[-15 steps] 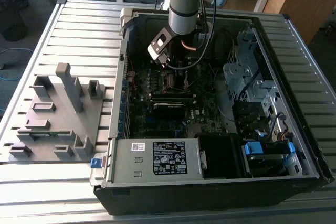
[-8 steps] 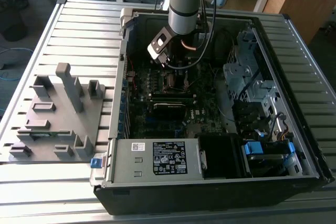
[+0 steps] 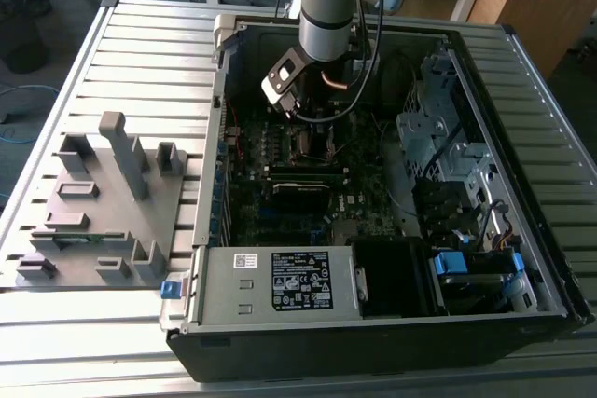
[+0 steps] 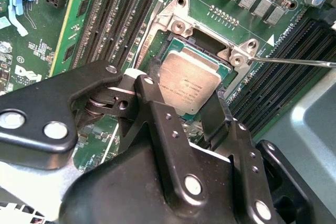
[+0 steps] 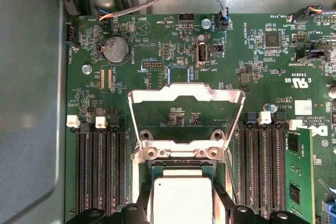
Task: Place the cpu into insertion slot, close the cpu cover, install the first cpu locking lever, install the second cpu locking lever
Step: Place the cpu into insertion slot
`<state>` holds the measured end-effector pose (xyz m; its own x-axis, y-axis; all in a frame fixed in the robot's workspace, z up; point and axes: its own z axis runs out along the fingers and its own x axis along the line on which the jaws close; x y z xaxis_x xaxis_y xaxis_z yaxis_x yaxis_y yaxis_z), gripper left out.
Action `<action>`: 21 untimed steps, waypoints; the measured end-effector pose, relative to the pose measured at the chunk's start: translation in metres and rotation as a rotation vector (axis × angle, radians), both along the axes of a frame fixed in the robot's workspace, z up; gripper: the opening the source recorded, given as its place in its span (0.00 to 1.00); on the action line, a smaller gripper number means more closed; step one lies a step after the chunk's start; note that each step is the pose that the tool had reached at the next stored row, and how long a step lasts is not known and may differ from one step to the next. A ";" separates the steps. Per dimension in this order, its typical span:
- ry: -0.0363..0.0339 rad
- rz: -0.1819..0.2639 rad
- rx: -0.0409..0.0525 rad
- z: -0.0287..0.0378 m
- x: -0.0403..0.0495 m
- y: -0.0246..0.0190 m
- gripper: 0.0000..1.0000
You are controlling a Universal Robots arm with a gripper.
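Up close, the gripper has its black jaws clamped on two opposite edges of the cpu. The cpu sits over the insertion slot with its grey top up; I can't tell if it's fully seated. Just beyond, the cpu cover stands open, tilted up from its hinge, and green board shows through its cut-out. A thin silver rod juts out free beside the socket. Long black memory slots flank it on both sides, with a coin battery further back. In the exterior view, the arm reaches down into the open computer case. A grey fixture tray lies on the slatted table at the exterior view's left.
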<state>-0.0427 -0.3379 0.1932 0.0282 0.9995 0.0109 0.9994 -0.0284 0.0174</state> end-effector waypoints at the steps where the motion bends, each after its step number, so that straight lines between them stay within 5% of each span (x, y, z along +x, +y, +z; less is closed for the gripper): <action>1: -0.0001 0.000 0.0000 0.0000 0.0003 0.0000 0.54; 21: 0.0001 0.000 -0.0001 -0.0020 0.0007 0.0000 0.54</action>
